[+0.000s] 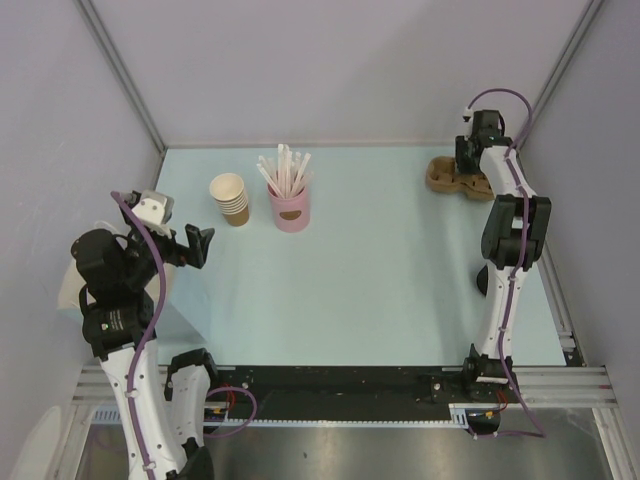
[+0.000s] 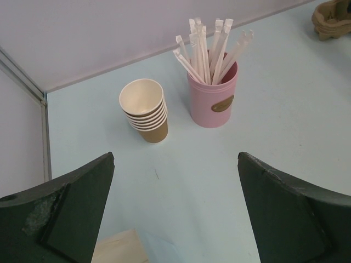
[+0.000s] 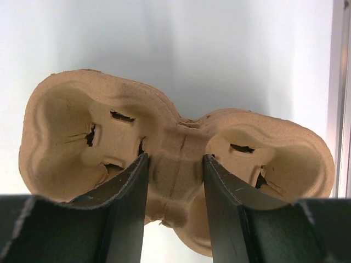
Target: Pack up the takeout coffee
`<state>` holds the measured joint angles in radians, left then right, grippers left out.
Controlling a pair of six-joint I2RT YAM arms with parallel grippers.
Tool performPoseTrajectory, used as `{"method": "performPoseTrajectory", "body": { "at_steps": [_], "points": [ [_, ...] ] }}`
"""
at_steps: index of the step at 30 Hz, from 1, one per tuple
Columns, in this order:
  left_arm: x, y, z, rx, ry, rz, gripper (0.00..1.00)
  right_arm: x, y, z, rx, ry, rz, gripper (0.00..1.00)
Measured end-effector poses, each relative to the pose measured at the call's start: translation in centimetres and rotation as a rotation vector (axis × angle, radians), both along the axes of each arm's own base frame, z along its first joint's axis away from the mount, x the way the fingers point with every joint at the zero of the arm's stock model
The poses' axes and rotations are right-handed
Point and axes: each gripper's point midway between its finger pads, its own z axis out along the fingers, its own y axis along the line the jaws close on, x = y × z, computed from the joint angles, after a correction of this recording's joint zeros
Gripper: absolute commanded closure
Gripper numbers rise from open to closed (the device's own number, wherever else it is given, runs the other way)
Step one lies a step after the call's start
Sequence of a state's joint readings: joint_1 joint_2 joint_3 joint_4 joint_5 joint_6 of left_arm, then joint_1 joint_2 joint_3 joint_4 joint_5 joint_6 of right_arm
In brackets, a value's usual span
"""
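The takeout coffee shows in none of the views. My right gripper is at the far right of the table, over a brown moulded pulp cup carrier. In the right wrist view the gripper has its two fingers closed against the narrow middle bridge of the carrier, one finger in each of the two empty cup wells. My left gripper hangs wide open above the table's left side, and in its own view the gripper holds nothing.
A stack of tan lidless cups and a pink cup of white straws stand at the back, left of centre. A pale paper bag lies under the left arm, its corner showing. Grey walls close in on both sides.
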<state>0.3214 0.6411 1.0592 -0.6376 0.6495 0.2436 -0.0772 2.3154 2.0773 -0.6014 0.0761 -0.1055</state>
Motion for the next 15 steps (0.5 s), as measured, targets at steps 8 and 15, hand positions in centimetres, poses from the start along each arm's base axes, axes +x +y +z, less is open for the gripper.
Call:
{"method": "performPoseTrajectory", "body": {
  "at_steps": [8, 15],
  "points": [
    [0.0, -0.1, 0.0, -0.002, -0.001, -0.006, 0.01, 0.0, 0.9, 0.1, 0.011, 0.012, 0.109, 0.77],
    [0.0, -0.1, 0.0, -0.002, -0.001, -0.004, 0.01, -0.2, 1.3, 0.2, 0.031, 0.016, 0.130, 0.78]
  ]
}}
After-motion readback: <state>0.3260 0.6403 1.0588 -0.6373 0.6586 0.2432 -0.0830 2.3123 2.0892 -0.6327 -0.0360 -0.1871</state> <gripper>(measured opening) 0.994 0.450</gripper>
